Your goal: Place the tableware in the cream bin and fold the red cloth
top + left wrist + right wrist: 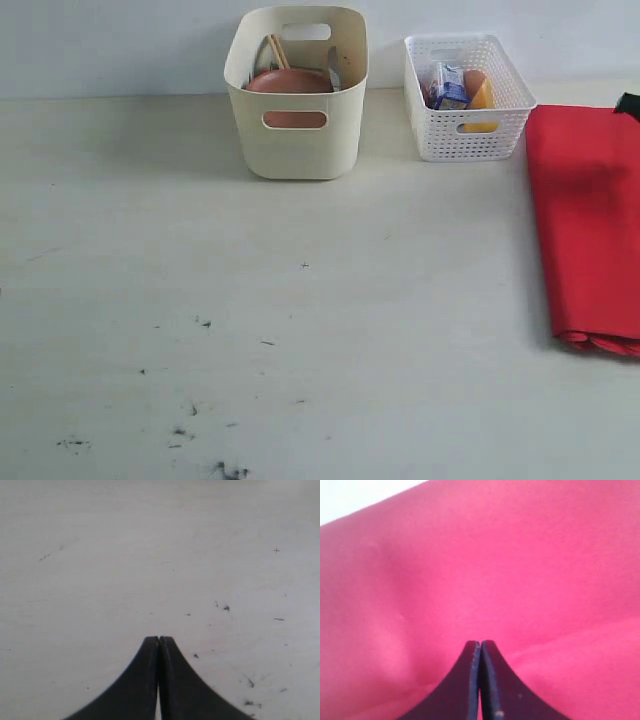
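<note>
the black left gripper (159,641) hangs with jaws pressed together above the scuffed pale table (150,555). the black right gripper (481,644) is likewise closed, over the bright red fabric cloth (520,570) at the table's right edge. the round brown plate (290,82) and wooden chopsticks (277,50) sit inside the tall cream plastic bin (297,150), near a white lattice basket (470,140).

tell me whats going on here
Nothing is being held right now. The cream bin already holds a brown plate and chopsticks, and food sits in the white basket beside it. The red cloth lies on the right of the table, apparently folded over. The right gripper is shut over the cloth; the left gripper is shut over bare table.
</note>
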You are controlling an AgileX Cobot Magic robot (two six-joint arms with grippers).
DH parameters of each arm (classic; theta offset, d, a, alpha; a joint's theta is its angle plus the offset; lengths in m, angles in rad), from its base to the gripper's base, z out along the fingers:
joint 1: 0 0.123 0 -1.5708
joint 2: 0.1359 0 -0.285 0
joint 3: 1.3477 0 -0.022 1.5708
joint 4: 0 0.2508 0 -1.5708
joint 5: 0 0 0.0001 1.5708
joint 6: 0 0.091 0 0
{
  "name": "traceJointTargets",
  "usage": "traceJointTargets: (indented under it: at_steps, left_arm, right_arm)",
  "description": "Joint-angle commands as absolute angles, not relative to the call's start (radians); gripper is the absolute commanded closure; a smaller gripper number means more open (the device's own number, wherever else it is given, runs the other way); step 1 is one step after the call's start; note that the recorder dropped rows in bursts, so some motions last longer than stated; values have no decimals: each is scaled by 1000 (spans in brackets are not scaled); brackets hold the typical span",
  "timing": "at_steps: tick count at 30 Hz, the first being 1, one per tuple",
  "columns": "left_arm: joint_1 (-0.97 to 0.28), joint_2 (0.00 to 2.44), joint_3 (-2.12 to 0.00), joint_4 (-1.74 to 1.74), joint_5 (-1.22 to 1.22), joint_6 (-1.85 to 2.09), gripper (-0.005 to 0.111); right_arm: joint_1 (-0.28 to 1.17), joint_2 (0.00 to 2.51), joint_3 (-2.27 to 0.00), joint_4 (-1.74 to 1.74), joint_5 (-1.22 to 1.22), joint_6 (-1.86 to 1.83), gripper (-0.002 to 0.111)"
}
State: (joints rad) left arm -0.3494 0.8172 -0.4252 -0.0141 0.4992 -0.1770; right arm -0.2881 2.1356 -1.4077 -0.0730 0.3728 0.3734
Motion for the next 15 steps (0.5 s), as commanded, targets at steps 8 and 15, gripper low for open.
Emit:
traceJointTargets:
  at_steps: [8,15]
  left_arm:
    - [-347,812,-419,-7,522,-187,104]
    - [-347,812,-419,-7,524,-187,104]
  right_arm:
    - [-323,2004,-1194,-138,467,452,108]
    - [-308,2079,-1196,-104,288,321,108]
